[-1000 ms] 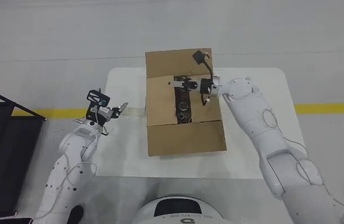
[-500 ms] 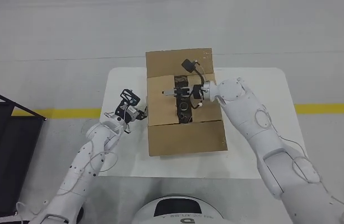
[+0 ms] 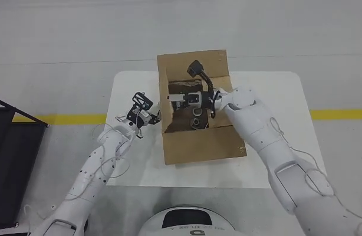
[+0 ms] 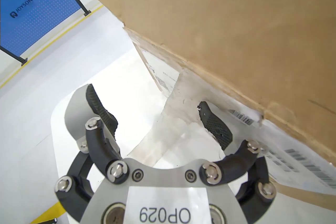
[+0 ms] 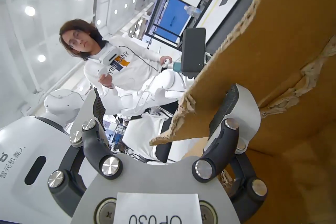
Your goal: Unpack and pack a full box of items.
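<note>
On the white surface (image 3: 275,88), our left fingers (image 4: 215,125) stand apart beside the brown cardboard box (image 3: 198,147); our right fingers (image 5: 244,107), also apart, straddle its torn flap edge (image 5: 183,109).

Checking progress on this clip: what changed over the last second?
The left gripper moved right, up to the left wall of the box. The right gripper swept left across the opening and now stands open around the edge of a flap. The box's near end swung slightly right. Both grippers stayed open.
</note>
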`<action>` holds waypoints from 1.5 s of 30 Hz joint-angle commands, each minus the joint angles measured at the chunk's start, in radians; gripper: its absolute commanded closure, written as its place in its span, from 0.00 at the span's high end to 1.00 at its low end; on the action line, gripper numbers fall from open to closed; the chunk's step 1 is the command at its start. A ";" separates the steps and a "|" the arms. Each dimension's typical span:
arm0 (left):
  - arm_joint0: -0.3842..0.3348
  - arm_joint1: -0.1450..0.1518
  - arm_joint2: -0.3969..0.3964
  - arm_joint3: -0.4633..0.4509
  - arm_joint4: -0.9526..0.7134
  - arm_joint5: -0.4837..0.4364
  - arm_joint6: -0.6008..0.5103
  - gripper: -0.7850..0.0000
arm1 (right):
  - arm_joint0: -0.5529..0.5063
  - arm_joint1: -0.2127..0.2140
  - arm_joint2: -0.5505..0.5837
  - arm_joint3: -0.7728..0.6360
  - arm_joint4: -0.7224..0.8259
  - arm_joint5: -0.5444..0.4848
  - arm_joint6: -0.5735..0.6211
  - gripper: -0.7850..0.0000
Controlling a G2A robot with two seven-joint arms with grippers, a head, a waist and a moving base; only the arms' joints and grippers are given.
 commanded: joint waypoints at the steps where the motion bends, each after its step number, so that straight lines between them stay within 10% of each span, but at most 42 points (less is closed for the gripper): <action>1: 0.000 0.000 -0.008 0.003 -0.011 0.003 0.010 1.00 | 0.010 -0.005 -0.030 0.000 0.008 0.000 0.000 1.00; 9: 0.037 0.007 -0.072 -0.060 -0.070 0.033 0.064 1.00 | 0.067 -0.028 -0.153 0.011 -0.007 -0.023 -0.024 1.00; 22: 0.254 0.051 -0.412 -0.304 -0.180 0.097 0.118 1.00 | 0.160 -0.103 -0.333 0.142 0.040 -0.018 -0.018 1.00; 29: 0.264 0.051 -0.343 -0.413 -0.165 -0.025 0.078 1.00 | 0.200 -0.138 -0.388 0.243 0.028 -0.025 -0.025 1.00; 35: 0.218 0.044 -0.250 -0.332 -0.058 0.006 -0.026 1.00 | 0.222 -0.142 -0.384 0.293 0.041 -0.076 -0.076 1.00; 45: 0.172 0.040 -0.203 -0.221 0.037 0.037 -0.059 1.00 | 0.176 0.018 -0.253 0.222 -0.031 -0.276 -0.276 1.00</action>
